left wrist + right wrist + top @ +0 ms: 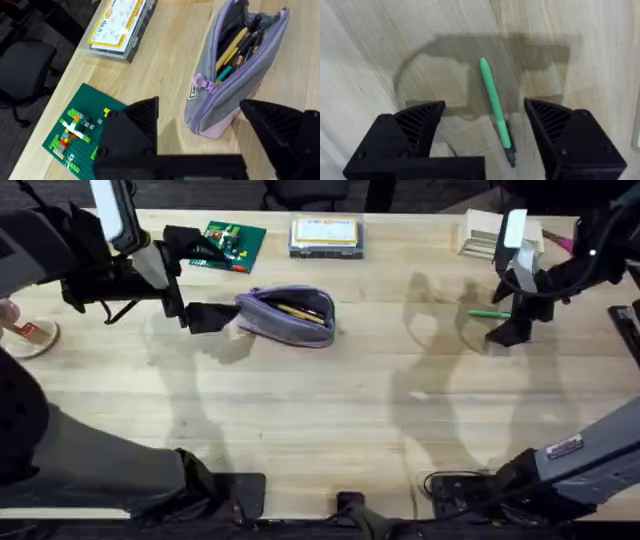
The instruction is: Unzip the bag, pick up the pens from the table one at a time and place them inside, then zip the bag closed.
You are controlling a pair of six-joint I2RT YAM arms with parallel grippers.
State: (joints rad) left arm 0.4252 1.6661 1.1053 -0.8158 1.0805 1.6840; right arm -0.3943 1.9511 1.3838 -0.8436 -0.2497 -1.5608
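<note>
Spread wide, the jaws of the right gripper (508, 332) hang over the green pen (489, 313) near the right end of the table (330, 430) in the overhead view, holding nothing, with bare wood all round in front of it. Across the top, the left gripper (205, 315) sits just beside the left end of the bag (287, 314), which lies unzipped in the upper middle with pens showing inside. Behind it along the far edge lie a green brick plate (230, 245) and a clear plastic box (325, 236); the near half of the tabletop is open room. From the left wrist, the left gripper (200, 122) has its black fingers (137, 125) parted, one on each side of the bag's (235, 75) near end by the lilac zipper pull (205, 84); whether they touch the fabric cannot be told. Yellow, dark and teal pens (232, 50) lie in the gaping mouth. From the right wrist, the right gripper (485, 122) stands well open above the green pen (495, 105), which lies flat on the wood between the two fingers, touching neither.
</note>
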